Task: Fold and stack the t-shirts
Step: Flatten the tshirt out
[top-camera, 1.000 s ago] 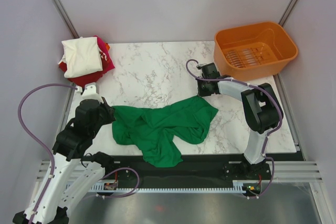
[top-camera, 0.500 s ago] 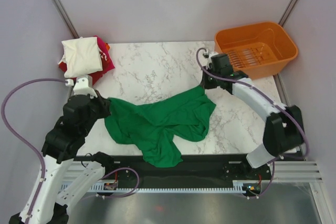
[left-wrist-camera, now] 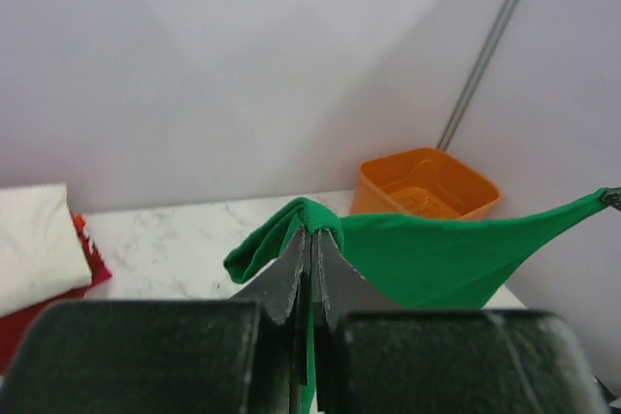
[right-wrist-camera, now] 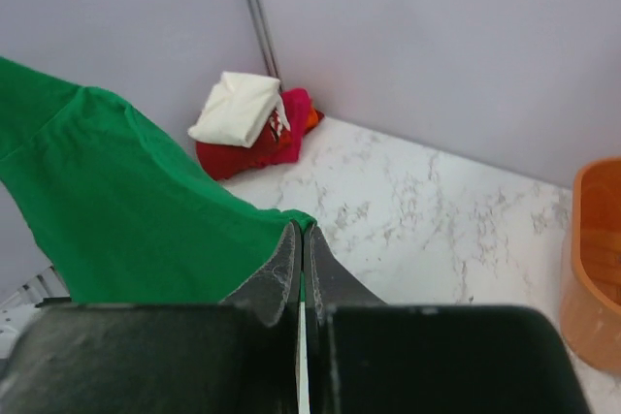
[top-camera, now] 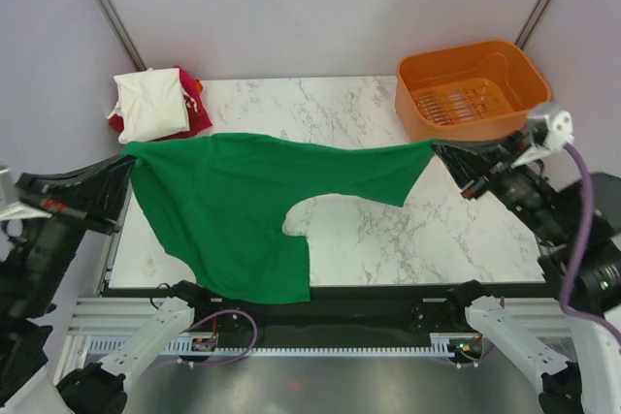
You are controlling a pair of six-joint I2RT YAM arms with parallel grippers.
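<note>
The green t-shirt (top-camera: 243,201) hangs stretched in the air above the table, held by both grippers. My left gripper (top-camera: 124,155) is shut on its left corner, seen in the left wrist view (left-wrist-camera: 311,232). My right gripper (top-camera: 439,149) is shut on its right corner, seen in the right wrist view (right-wrist-camera: 301,227). The shirt (right-wrist-camera: 116,210) drapes down toward the near table edge. A folded cream-white shirt (top-camera: 150,104) lies on folded red and orange ones (top-camera: 194,113) at the far left corner; the stack also shows in the right wrist view (right-wrist-camera: 243,123).
An orange plastic basket (top-camera: 473,89) stands at the far right corner and shows in the left wrist view (left-wrist-camera: 427,186). The marble table (top-camera: 388,239) shows under and beside the shirt. Grey walls close in the back and sides.
Both arms have risen and spread apart. The green shirt has gone from a crumpled heap on the table to hanging stretched between the two grippers.
</note>
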